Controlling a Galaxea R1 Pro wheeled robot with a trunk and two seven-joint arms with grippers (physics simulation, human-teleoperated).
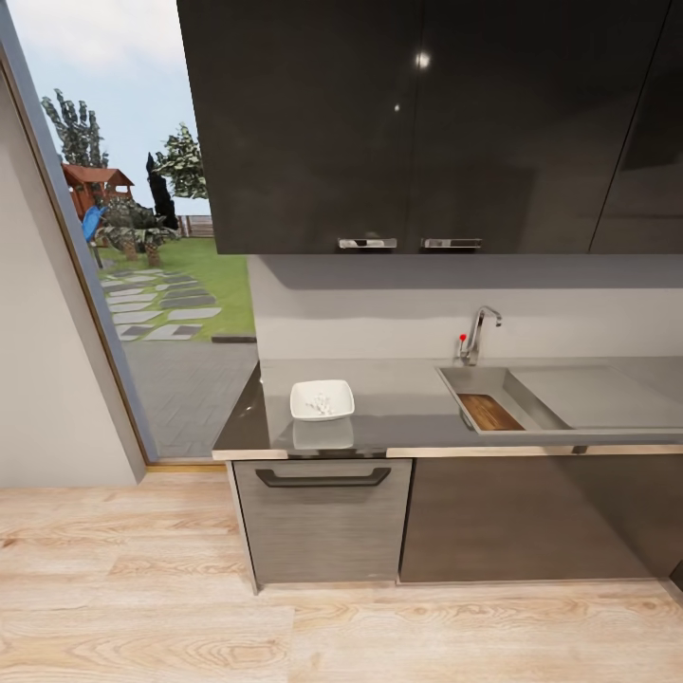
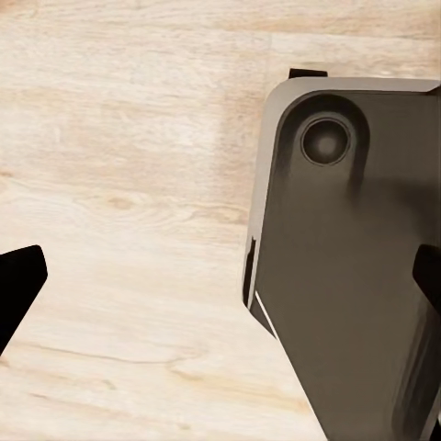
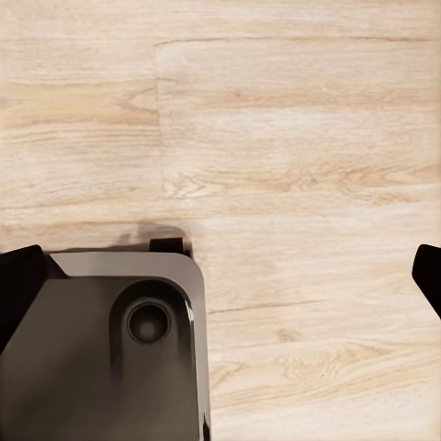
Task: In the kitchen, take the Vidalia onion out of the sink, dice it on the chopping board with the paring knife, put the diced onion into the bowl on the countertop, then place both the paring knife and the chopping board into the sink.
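Bowl (image 1: 322, 399), white and square, is sitting upright on countertop (image 1: 408, 408), small pale pieces showing inside. Board (image 1: 489, 412), dark brown, is lying in sink (image 1: 560, 403) basin. Chrome tap (image 1: 477, 334) with red knob is standing behind.

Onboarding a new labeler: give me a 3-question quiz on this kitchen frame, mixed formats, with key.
1. True or false: the chopping board lies inside the sink.
2. Multiple choice: where does the white bowl sit? A) on the drainboard B) on the countertop, toward the window side of the sink C) on the wooden floor
3. Fill in: both wrist views look down at the robot's grey base and the ____ floor.

Key: 1 true; 2 B; 3 wooden. Note that the left tool and right tool both have their fingers spread wide, holding nothing.
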